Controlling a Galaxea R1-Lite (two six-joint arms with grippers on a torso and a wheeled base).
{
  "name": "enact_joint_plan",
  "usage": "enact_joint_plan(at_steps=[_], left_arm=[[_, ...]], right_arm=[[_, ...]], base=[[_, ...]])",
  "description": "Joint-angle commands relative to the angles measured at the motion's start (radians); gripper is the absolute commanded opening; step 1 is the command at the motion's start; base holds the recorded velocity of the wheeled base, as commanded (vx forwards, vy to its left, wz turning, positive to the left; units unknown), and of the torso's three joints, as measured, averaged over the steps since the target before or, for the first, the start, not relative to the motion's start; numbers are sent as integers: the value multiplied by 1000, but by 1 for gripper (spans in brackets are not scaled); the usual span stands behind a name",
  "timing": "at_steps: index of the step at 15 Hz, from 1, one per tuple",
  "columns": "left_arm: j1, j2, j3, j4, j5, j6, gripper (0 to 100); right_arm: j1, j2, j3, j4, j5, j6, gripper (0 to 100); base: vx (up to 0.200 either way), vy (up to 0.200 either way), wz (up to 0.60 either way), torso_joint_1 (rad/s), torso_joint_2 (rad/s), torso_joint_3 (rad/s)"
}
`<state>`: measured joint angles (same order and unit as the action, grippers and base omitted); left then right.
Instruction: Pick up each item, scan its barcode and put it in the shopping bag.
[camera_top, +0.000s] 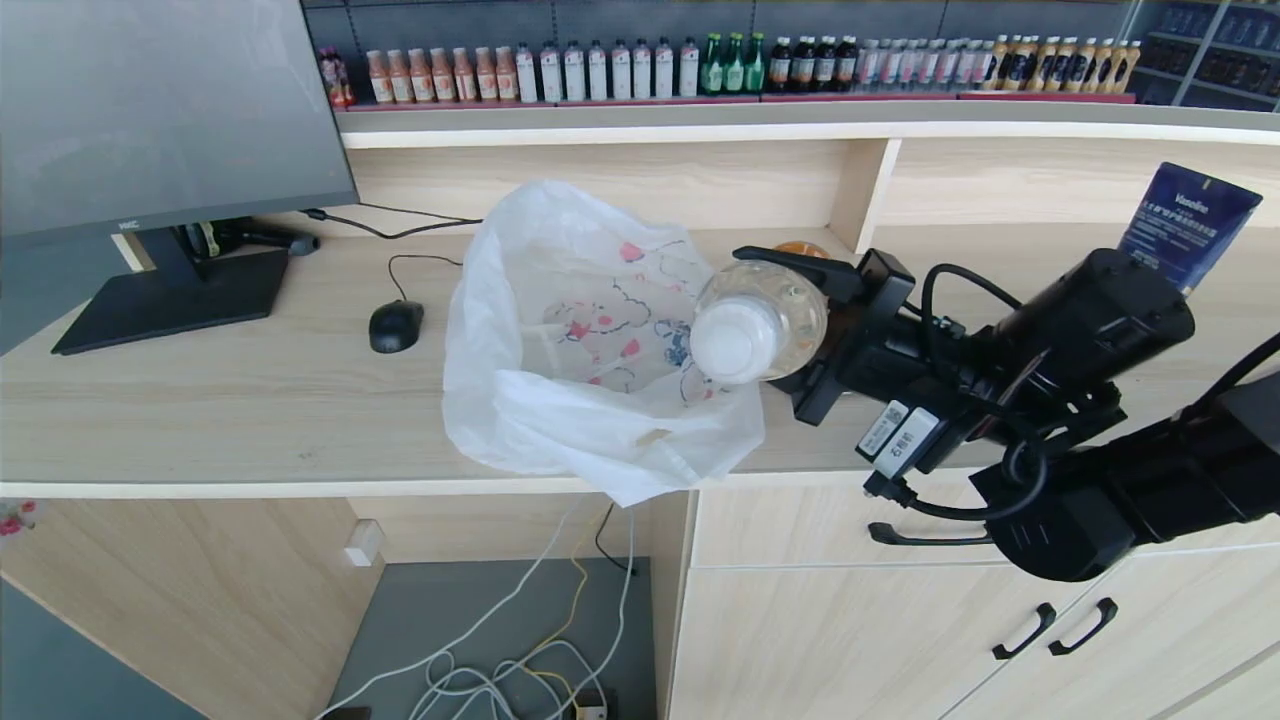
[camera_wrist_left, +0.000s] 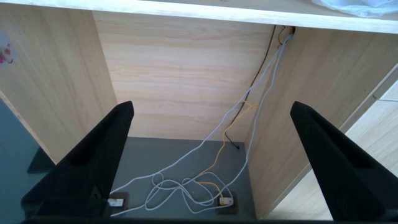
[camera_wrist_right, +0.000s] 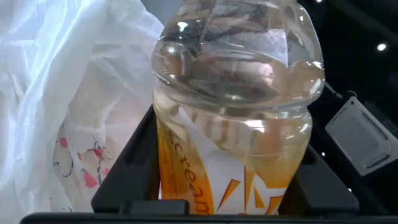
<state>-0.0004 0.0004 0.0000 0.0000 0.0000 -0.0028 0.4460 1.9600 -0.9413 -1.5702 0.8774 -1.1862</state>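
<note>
The shopping bag (camera_top: 590, 420) sags open over the counter's (camera_top: 200, 410) front edge, with open wood between it and the mouse (camera_top: 396, 326). The right hand (camera_top: 775, 320) is clamped on a clear, white-capped drink bottle (camera_top: 755, 330) at the bag's right rim. The right wrist view adds the bottle's orange label (camera_wrist_right: 205, 186). The left hand (camera_wrist_left: 208, 130), fingers wide apart, faces cables (camera_wrist_left: 186, 186) under the counter.

Shopping bag (camera_top: 590, 330) mouth gapes open, with bare counter (camera_top: 200, 420) between it and the mouse (camera_top: 396, 326) on its left. At its right rim the bottle (camera_top: 755, 325), clamped in the right gripper (camera_top: 790, 325), crowds the way in, and the shelf's back board closes off the back. Left gripper (camera_wrist_left: 211, 109), jaws spread, faces the recess under the counter, cables (camera_wrist_left: 205, 186) hanging ahead.
</note>
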Motion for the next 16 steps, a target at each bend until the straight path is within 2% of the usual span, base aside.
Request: enact_joint_plan(at_steps=[1,16], left_arm=[[0,0,0,0,0,0,100],[-1,0,0,0,0,0,100]], right_arm=[[-7,11,7,-1,3,-13,0],[-59,51,1,-1,3,-66,0]], base=[[0,0,0,0,0,0],[0,0,0,0,0,0]])
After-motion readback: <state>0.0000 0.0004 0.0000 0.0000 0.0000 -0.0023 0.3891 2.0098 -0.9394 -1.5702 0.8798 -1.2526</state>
